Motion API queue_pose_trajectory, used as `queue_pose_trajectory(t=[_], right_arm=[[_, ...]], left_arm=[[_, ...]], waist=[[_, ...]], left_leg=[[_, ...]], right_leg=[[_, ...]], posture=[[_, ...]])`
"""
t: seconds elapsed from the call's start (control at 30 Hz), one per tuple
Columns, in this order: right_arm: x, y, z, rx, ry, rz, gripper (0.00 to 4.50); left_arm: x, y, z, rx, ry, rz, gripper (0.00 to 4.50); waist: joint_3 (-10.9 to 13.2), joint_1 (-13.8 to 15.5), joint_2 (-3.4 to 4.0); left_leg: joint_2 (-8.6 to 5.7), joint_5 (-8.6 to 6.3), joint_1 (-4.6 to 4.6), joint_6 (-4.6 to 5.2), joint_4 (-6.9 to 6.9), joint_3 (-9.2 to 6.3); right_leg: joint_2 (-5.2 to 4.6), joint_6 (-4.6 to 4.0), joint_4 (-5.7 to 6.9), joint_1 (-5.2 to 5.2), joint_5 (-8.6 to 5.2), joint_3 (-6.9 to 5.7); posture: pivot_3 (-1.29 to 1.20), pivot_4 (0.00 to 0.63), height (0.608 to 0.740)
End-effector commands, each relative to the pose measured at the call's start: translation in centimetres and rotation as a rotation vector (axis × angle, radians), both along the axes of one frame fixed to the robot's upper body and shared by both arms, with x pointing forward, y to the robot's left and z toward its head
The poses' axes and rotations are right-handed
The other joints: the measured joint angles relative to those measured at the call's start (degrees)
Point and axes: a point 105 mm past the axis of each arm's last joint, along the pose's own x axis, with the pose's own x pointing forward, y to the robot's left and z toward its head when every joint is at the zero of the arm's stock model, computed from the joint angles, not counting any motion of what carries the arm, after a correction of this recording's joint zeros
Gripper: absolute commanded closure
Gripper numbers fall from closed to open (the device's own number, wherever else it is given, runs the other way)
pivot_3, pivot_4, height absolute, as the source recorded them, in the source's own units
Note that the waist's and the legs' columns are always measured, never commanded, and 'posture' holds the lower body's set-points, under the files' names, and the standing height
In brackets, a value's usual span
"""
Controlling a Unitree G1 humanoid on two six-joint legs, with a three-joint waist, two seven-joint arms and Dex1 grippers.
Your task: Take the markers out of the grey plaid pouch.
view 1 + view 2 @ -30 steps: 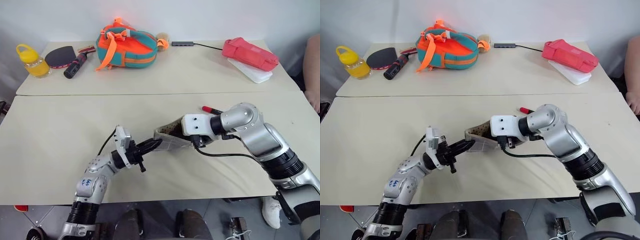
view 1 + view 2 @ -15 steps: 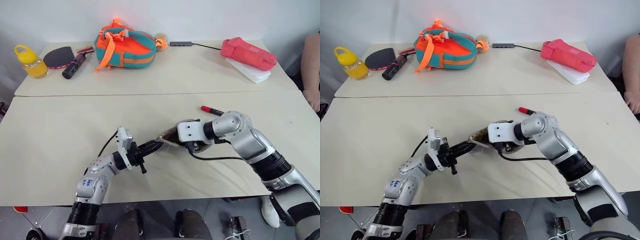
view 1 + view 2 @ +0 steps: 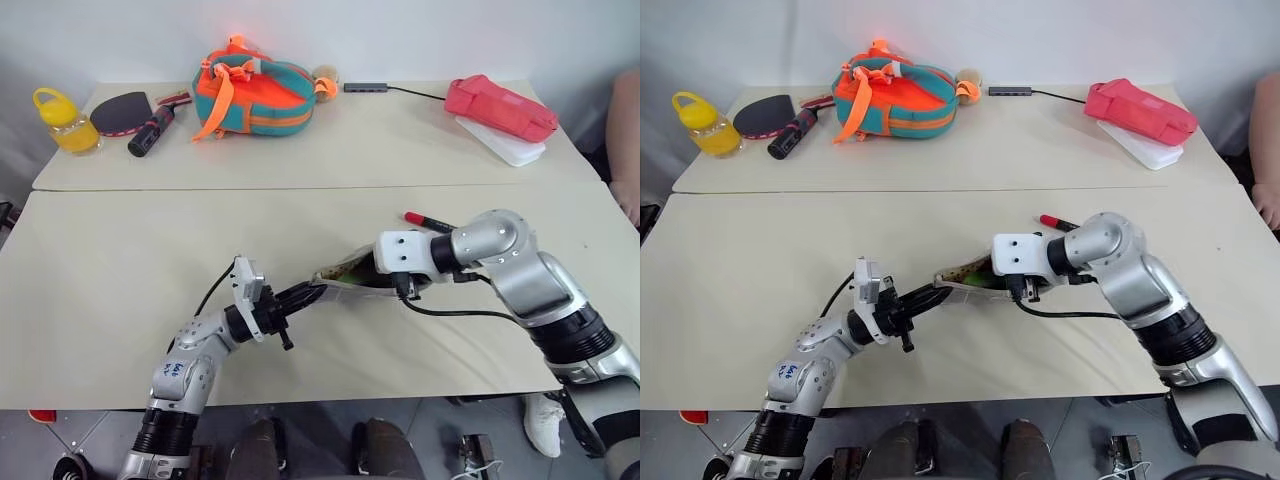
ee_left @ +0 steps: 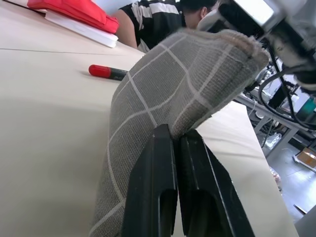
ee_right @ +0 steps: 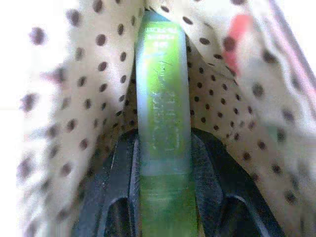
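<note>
Since half a second back the right arm has shifted only slightly, staying level over the table, and a flash of lime green now shows at the pouch mouth where there was none. From the head camera's left eye, the grey plaid pouch (image 3: 345, 285) hangs just off the near table (image 3: 110, 280) at centre, its 9 o'clock corner pinched by the left gripper (image 3: 305, 293), its mouth at 3 o'clock taken up by the right gripper (image 3: 372, 277); the red-capped marker (image 3: 424, 220) lies already free on the table at 1 o'clock from the pouch. The right eye agrees, green peeking out beside the right wrist. Over to the left wrist: both black fingers (image 4: 158, 187) pressed tight on a fold of plaid fabric, pouch standing up off the table. And the right wrist, inside the dotted tan lining: the lime green marker (image 5: 160, 118) sits squarely between the two fingers, which are closing on its barrel. So this looks like the second marker being extracted, and the next move calls for a straight draw out of the mouth while the left holds firm. Hard to make out: the marker's far tip, and from the head views the right fingertips, buried in the pouch.
</note>
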Motion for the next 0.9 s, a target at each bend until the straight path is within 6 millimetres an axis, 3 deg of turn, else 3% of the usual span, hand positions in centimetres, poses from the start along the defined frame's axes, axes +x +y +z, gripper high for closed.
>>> queue_pose_trajectory(t=[0.03,0.23,0.57,0.7,0.8,0.9], right_arm=[[-0.9,-0.3,3.6,0.084,-0.042,0.011,3.43],[-1.5,-1.0,6.7,0.207,-0.021,-0.011,3.43],[-1.3,-0.5,11.2,0.460,-0.038,-0.015,3.43],[-0.2,-2.0,9.7,0.412,-0.045,-0.088,3.43],[1.0,-4.3,6.2,0.263,-0.063,-0.179,3.43],[1.8,-6.1,3.7,0.182,-0.059,-0.241,3.43]], left_arm=[[0.2,0.0,0.6,0.011,-0.050,0.015,4.50],[1.2,1.7,2.1,0.060,-0.141,0.071,4.50],[3.2,9.2,5.6,0.227,-0.378,0.304,4.50],[3.9,13.1,7.9,0.281,-0.474,0.474,4.50],[3.8,15.2,8.4,0.363,-0.515,0.554,4.50],[3.6,16.0,8.8,0.410,-0.555,0.600,4.50]], waist=[[0.0,0.0,0.00],[0.0,0.0,0.00],[0.0,0.0,0.00],[0.0,0.0,-0.02],[0.0,0.1,-0.02],[0.0,0.1,-0.04]], left_leg=[[0.00,0.00,0.00,0.00,0.00,0.00],[0.00,0.00,-0.01,0.00,-0.01,0.00],[-0.01,0.00,-0.05,0.00,-0.13,0.02],[-0.01,0.00,-0.08,0.00,-0.14,0.03],[-0.03,-0.01,-0.08,0.01,-0.17,0.05],[-0.06,-0.05,-0.09,0.00,-0.20,0.11]], right_leg=[[0.00,0.00,0.00,0.00,0.00,0.00],[0.00,0.00,-0.01,-0.01,0.00,-0.01],[0.00,0.00,-0.04,-0.10,0.00,-0.01],[-0.01,0.00,-0.06,-0.11,0.00,-0.03],[-0.02,0.00,-0.09,-0.11,0.00,-0.03],[-0.05,0.01,-0.13,-0.12,0.00,-0.03]], posture=[[0.00,0.150,0.740],[0.00,0.150,0.740],[0.00,0.150,0.740],[0.00,0.150,0.740],[0.00,0.150,0.740],[0.00,0.150,0.740]])
